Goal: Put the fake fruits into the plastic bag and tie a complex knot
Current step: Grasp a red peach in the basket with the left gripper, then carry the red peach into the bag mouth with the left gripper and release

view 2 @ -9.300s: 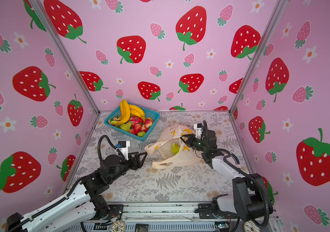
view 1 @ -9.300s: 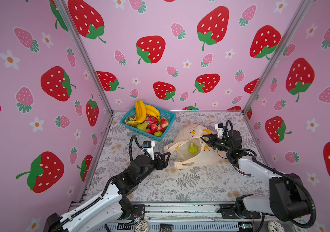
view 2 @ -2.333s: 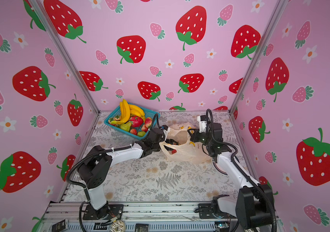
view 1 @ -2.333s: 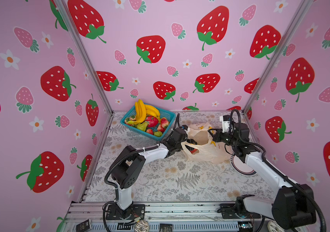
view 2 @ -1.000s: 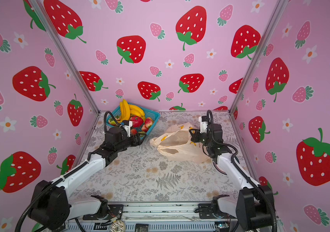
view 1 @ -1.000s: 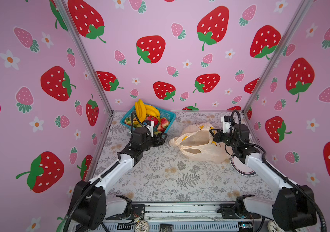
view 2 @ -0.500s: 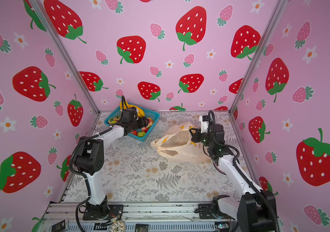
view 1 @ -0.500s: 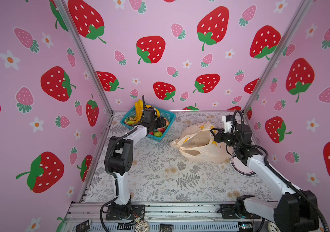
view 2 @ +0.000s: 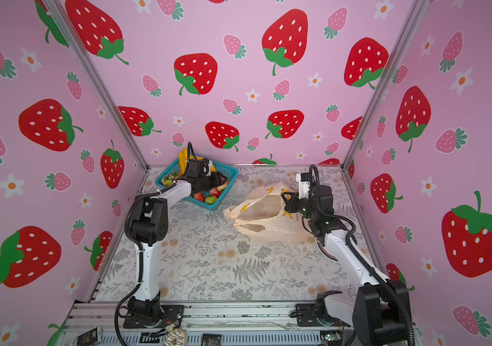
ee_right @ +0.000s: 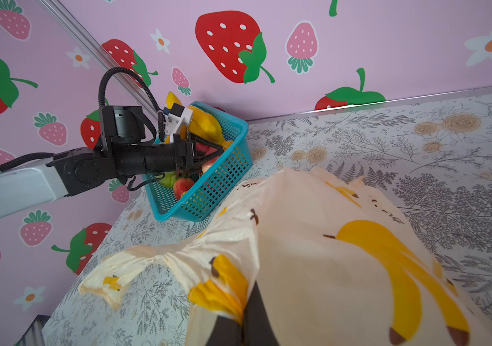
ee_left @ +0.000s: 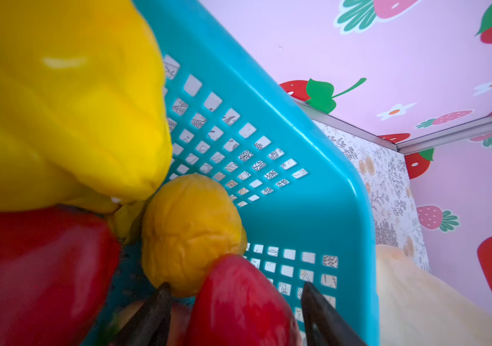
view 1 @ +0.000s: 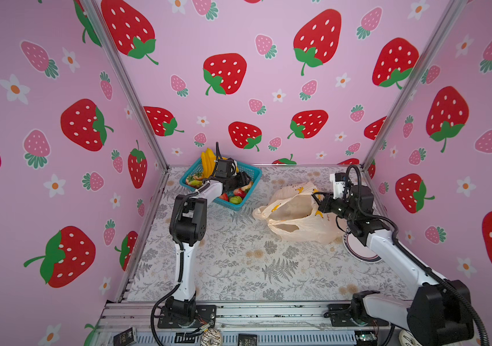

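Pink strawberry-print walls (view 1: 268,36); floral tabletop (view 1: 238,269) (grey ferns) under peach bag (view 1: 298,221)

Far-left corner: left hand (view 1: 245,181) in teal basket (view 1: 256,173); right hand (view 1: 316,196) pinching plastic bag (view 1: 295,216).

teal mesh basket (ee_right: 208,194), peach bag (view 1: 298,215) with yellow banana prints, pink strawberry-print walls (view 1: 178,45)

This looks like a robot lab's test booth, not a home: pink strawberry-print walls (view 1: 268,45) are set between bare aluminium posts (view 1: 128,87) on three sides of a floral-papered table (view 1: 238,269). The black-and-white left arm (view 1: 186,260) and right arm (view 1: 394,257) are bolted to a slotted metal rail (view 1: 268,313) along its front edge.
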`<state>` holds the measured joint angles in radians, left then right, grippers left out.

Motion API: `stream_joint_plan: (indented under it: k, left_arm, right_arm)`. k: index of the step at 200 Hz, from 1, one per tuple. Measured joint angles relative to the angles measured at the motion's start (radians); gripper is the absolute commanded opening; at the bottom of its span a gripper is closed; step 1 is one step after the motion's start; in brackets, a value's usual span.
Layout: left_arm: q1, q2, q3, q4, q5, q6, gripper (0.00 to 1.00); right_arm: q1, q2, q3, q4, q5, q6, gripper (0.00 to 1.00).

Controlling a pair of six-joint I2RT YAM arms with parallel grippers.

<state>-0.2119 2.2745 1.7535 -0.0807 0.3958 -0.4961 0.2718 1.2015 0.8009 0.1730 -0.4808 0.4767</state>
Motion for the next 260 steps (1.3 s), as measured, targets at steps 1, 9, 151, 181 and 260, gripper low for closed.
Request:
stream_joint_plan:
  k: [1,9,151,181,260]
  left_arm:
    - [0.000,0.001,0.000,0.000,0.002,-0.001,0.68]
    - [0.003,0.003,0.003,0.000,0.013,-0.005,0.67]
    - [0.023,-0.140,-0.094,0.018,0.060,-0.018,0.41]
    - [0.024,-0.234,-0.140,0.029,0.037,0.000,0.38]
    - [0.023,-0.680,-0.679,0.233,0.037,-0.101,0.35]
  right_arm:
    - [0.000,0.000,0.000,0.000,0.000,0.000,0.00]
    - [0.000,0.000,0.000,0.000,0.000,0.000,0.00]
    - [0.000,0.000,0.000,0.000,0.000,0.000,0.00]
    - [0.000,0.000,0.000,-0.001,0.001,0.000,0.00]
    - [0.000,0.000,0.000,-0.002,0.006,-0.003,0.00]
